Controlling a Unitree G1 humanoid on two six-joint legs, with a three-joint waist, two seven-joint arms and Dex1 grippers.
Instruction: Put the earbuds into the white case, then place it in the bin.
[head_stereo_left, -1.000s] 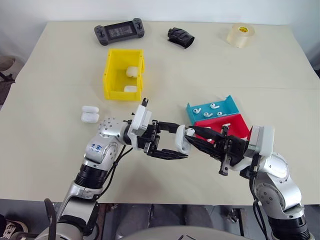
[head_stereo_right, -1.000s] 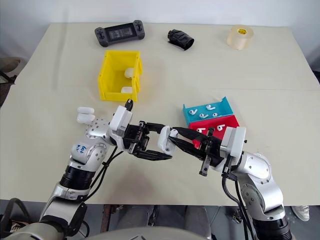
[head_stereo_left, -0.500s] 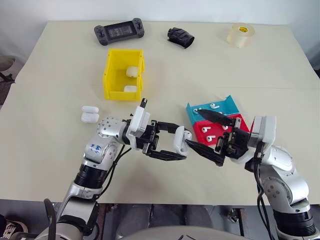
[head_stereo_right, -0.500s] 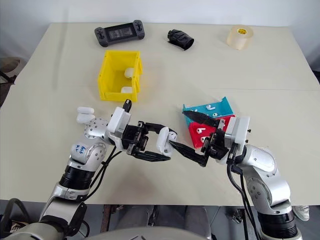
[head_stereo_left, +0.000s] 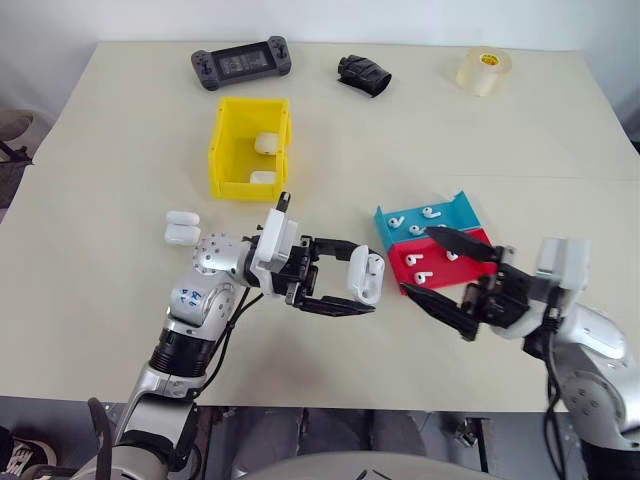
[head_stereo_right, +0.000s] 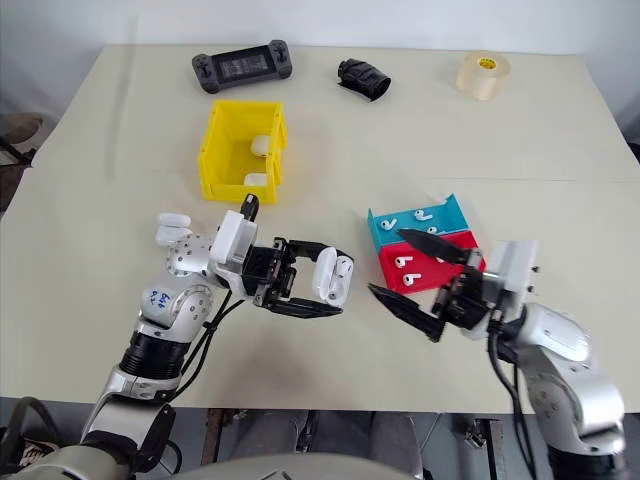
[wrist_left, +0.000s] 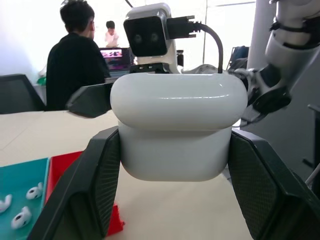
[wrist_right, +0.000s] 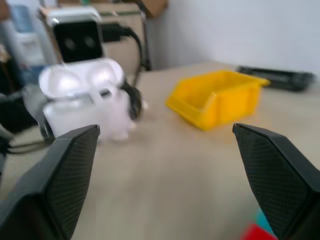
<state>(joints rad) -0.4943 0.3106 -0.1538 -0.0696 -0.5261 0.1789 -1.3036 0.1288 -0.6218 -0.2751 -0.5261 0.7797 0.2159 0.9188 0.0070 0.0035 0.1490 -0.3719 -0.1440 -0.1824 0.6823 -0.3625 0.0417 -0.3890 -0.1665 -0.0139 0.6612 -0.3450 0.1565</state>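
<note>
Nearest me, left gripper (head_stereo_left: 338, 276) pinches the glossy white pebble-shaped case (head_stereo_left: 364, 275), lid open, while my right gripper (head_stereo_left: 447, 268) hangs spread wide beside it; I'd reach for tiny white earbuds (head_stereo_left: 418, 261) in the shallow red tray (head_stereo_left: 440, 268), yellow plastic bin (head_stereo_left: 249, 147) beyond.

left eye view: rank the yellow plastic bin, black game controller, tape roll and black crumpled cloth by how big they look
1. Yellow plastic bin, largest.
2. Black handheld game controller.
3. Translucent tape roll and black crumpled cloth: look alike, unranked.
The last three lie farther from the camera, so their true sizes are unsure.
</note>
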